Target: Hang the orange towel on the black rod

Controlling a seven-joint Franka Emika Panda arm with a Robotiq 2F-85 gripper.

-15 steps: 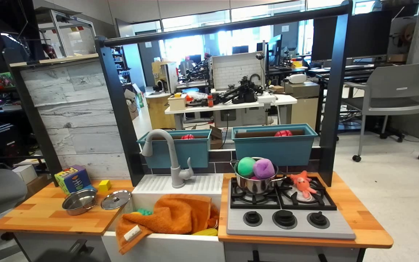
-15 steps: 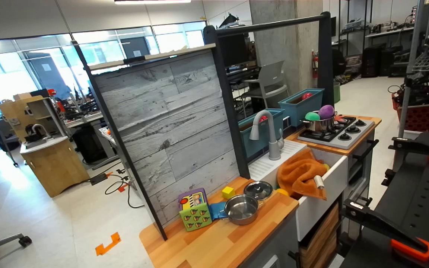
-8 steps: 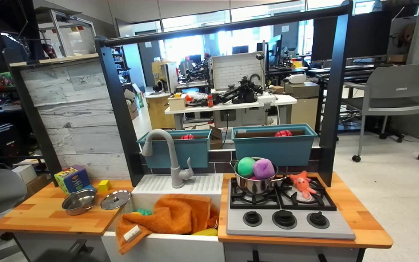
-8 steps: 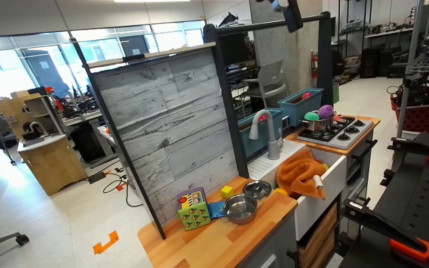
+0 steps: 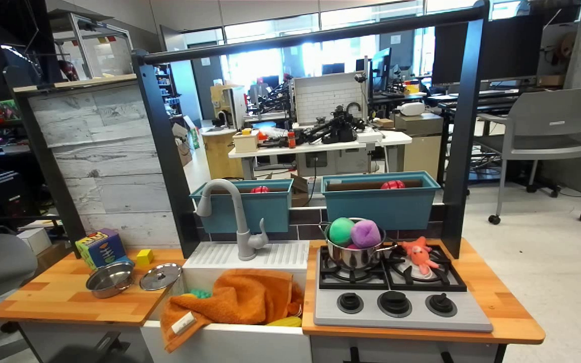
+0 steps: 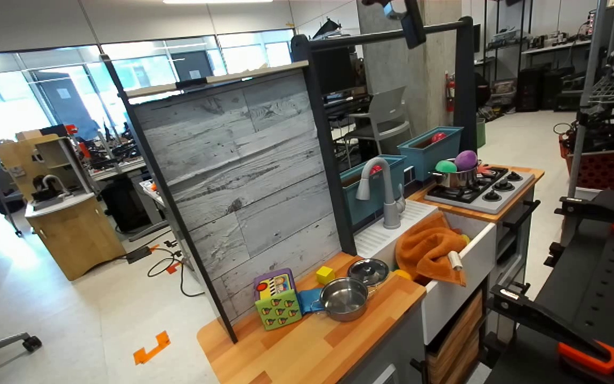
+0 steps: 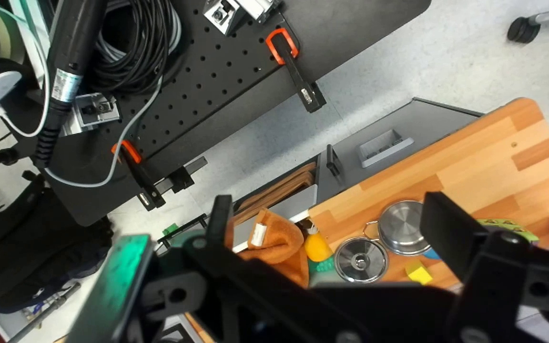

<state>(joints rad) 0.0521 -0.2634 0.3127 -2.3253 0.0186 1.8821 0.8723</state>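
Note:
The orange towel [image 5: 250, 297] lies bunched in the white sink [image 5: 230, 348], one corner with a white tag draped over the front edge. It also shows in an exterior view [image 6: 427, 250] and in the wrist view [image 7: 274, 240]. The black rod [image 5: 310, 38] runs across the top of the frame, high above the sink, and shows in an exterior view [image 6: 381, 36]. My gripper [image 7: 327, 209] is open and empty, high above the counter and sink. One of its fingers [image 6: 413, 25] shows at the top of an exterior view, overlapping the rod; depth there cannot be told.
A grey faucet [image 5: 240, 222] stands behind the sink. A pot with soft balls [image 5: 355, 254] is on the stove [image 5: 401, 312]. A pan [image 5: 110, 280], a lid [image 5: 161, 277], a yellow block [image 5: 144, 257] and a colourful box [image 5: 101, 248] are on the left counter.
My gripper has come into view at the top of an exterior view, near the rod, and has since shifted slightly left there. The towel has not moved.

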